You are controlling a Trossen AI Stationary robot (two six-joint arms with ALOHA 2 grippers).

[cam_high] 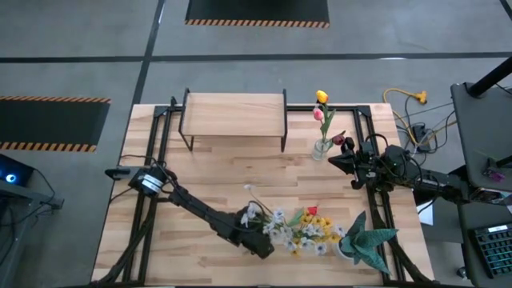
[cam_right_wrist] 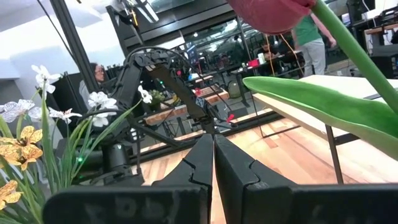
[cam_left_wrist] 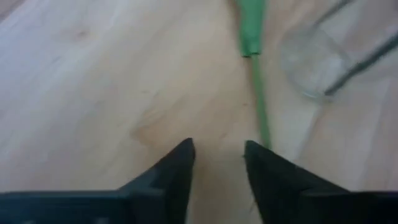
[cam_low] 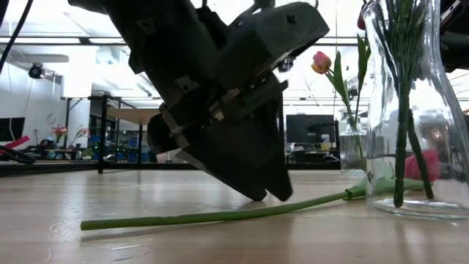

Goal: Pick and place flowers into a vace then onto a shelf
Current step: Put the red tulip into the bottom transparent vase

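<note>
While your left gripper point(cam_high: 260, 244) blocks the low view, its parted fingers straddle a loose green stem point(cam_low: 220, 214) on the table; a near vase point(cam_low: 410, 110) holds stems, the far vase point(cam_high: 322, 146) tulips; your right gripper point(cam_high: 340, 162) is clenched empty beside it.

Right gripper point(cam_right_wrist: 213, 163) closed, maroon tulip point(cam_right_wrist: 273, 12), white blooms point(cam_right_wrist: 99, 99)

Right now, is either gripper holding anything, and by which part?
Left gripper is open over a green stem, holding nothing. Right gripper is shut, with nothing visible between its fingers.
</note>
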